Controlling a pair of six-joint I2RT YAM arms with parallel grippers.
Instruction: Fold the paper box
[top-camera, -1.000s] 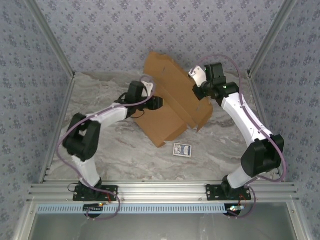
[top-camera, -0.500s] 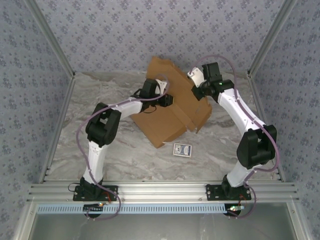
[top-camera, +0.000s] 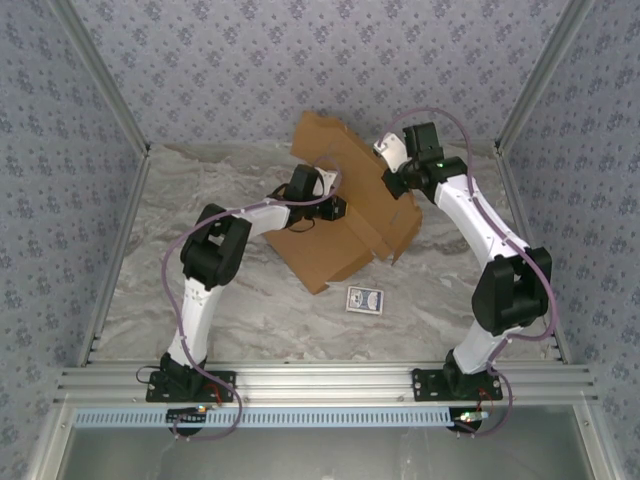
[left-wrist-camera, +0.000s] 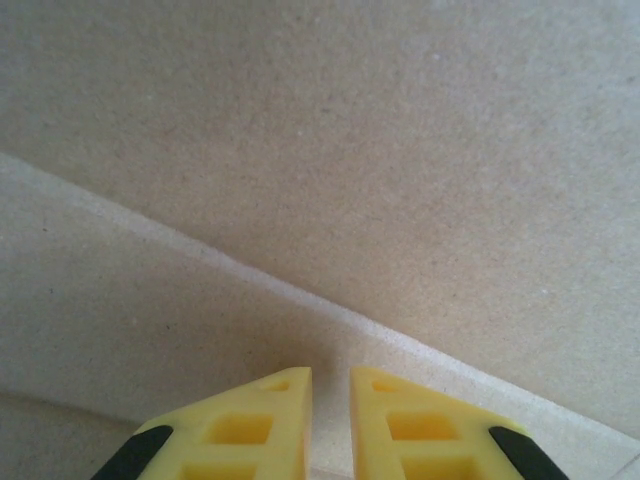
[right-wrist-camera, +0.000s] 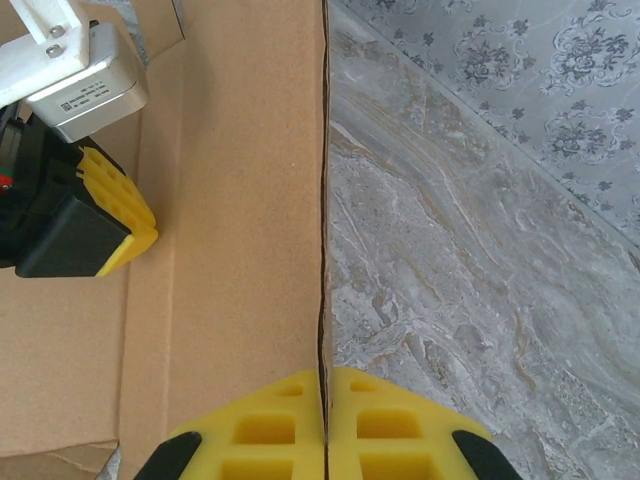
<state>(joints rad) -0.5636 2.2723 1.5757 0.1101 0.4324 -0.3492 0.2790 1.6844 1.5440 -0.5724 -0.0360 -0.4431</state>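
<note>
The paper box (top-camera: 330, 245) is a brown cardboard sheet lying mid-table, with its far right panel raised. My right gripper (top-camera: 392, 178) is shut on that panel's edge. In the right wrist view the cardboard (right-wrist-camera: 230, 200) runs edge-on between the closed yellow fingertips of that gripper (right-wrist-camera: 326, 375). My left gripper (top-camera: 336, 208) reaches over the sheet from the left, tips against the cardboard. Its yellow fingers (left-wrist-camera: 270, 420) stand a narrow gap apart with nothing between them, just short of a crease in the paper box (left-wrist-camera: 400, 150). The right wrist view catches the left gripper (right-wrist-camera: 120, 215) resting on the panel.
A small blue patterned card (top-camera: 365, 299) lies on the marble table (top-camera: 200, 210) just in front of the box. Patterned walls and metal frame posts close in the back and sides. Bare marble (right-wrist-camera: 460, 260) lies beyond the held edge.
My left arm has stretched further right across the box and its jaws have narrowed. The right gripper kept its hold and shifted slightly back with the panel.
</note>
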